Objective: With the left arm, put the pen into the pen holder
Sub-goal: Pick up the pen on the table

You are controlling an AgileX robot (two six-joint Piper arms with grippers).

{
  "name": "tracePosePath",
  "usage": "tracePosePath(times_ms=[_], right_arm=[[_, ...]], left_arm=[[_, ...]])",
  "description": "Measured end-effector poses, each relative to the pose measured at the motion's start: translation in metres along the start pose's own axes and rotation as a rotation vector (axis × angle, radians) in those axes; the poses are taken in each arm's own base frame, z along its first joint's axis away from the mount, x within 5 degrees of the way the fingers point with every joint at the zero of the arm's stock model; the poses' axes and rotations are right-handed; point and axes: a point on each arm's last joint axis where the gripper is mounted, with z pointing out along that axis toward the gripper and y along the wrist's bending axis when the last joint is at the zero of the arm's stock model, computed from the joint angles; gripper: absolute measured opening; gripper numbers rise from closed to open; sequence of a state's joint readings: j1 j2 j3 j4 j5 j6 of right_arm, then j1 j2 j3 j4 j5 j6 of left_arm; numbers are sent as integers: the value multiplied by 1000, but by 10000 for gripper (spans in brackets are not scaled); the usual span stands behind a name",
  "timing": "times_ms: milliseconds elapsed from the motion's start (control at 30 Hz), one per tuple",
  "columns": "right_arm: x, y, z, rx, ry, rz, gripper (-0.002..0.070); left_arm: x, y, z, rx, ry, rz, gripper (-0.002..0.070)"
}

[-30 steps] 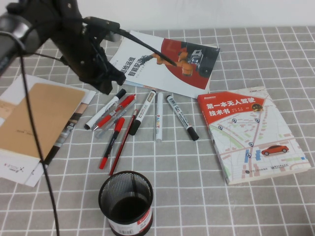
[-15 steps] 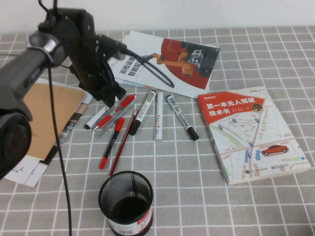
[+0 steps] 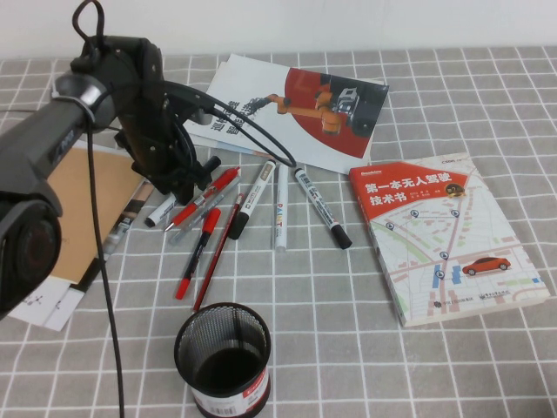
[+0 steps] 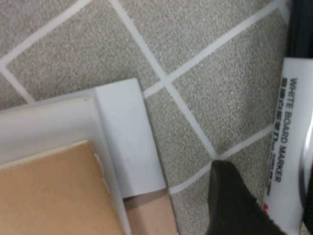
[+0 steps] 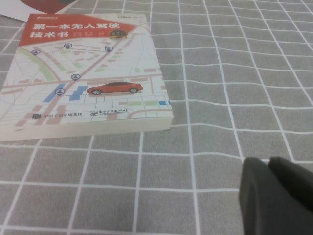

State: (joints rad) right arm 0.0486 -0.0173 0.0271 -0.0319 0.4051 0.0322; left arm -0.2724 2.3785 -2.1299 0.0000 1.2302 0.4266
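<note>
Straddling one of four markers (image 3: pixel 163 212), left gripper (image 3: pixel 184 187) gapes; right gripper (image 5: pixel 274 196) closed.

The black left gripper (image 3: pixel 187 178) sits low, jaws apart, over the white-barrelled marker (image 3: pixel 163 209), crowded by 2 red pens (image 3: pixel 202 202) on its right and the tan booklet (image 3: pixel 83 205) on its left. Bare grey checked cloth (image 3: pixel 331 305) lies between the pens and the black wire-mesh pen holder (image 3: pixel 222 359). The right gripper (image 5: pixel 274 196) rests shut near the map-covered book (image 5: pixel 83 78).
</note>
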Motion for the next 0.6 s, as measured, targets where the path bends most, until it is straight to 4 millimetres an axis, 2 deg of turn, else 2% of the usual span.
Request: tracePosePath(times_ms=[100, 200, 233, 467, 600], right_arm=[[0, 0, 0, 0, 0, 0, -15], [0, 0, 0, 0, 0, 0, -15], [0, 0, 0, 0, 0, 0, -15], [0, 0, 0, 0, 0, 0, -15], [0, 0, 0, 0, 0, 0, -15]], left_arm=[[0, -1, 1, 13, 0, -6, 235], [0, -2, 1, 23, 0, -9, 119], [0, -2, 1, 23, 0, -9, 106], [-1, -2, 0, 27, -5, -54, 110], [-1, -3, -10, 27, -24, -76, 109]])
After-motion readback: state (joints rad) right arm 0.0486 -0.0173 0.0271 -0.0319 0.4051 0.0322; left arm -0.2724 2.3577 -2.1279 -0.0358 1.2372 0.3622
